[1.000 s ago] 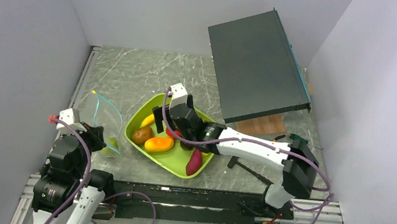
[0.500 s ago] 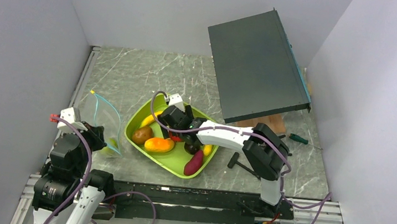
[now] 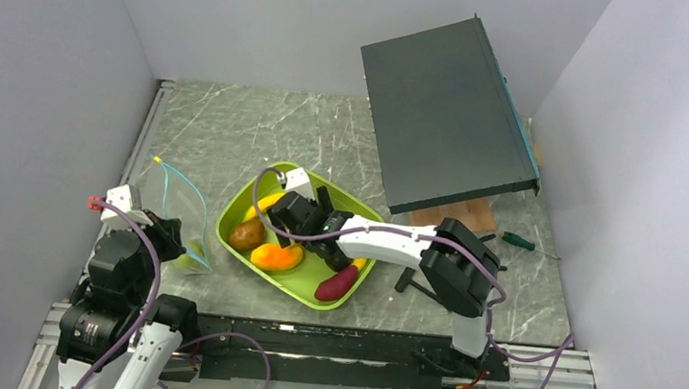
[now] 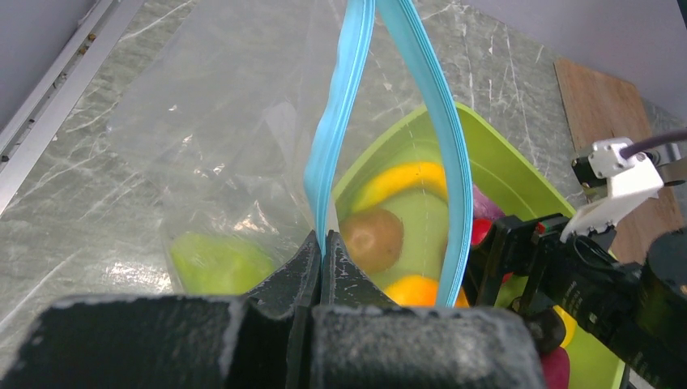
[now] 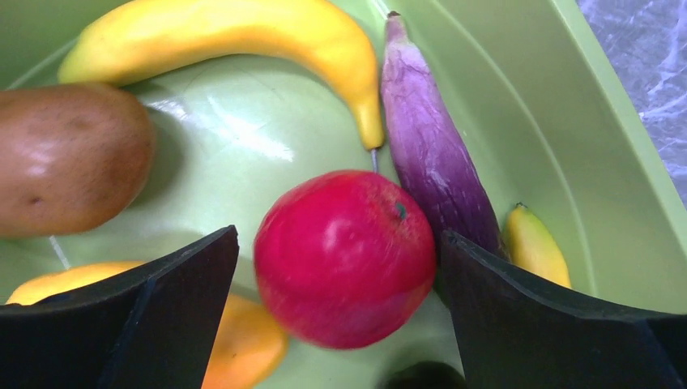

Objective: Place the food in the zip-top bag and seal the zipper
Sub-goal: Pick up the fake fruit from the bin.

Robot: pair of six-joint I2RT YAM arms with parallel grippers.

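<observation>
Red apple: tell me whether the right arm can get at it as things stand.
Probably yes. The right end effector is open with a finger on each side of the apple, nothing between. The eggplant lies close beside the apple, so one finger may nudge it.

I log this as a robotics lab test cell: plain grey partition walls [image 3: 34, 75] box in a marbled surface [image 3: 232, 125]; the left arm [image 3: 116, 267] and right arm [image 3: 384, 245], cables exposed, mount on a metal rail [image 3: 344, 349]; the food [image 3: 274, 255] is toy props.
</observation>
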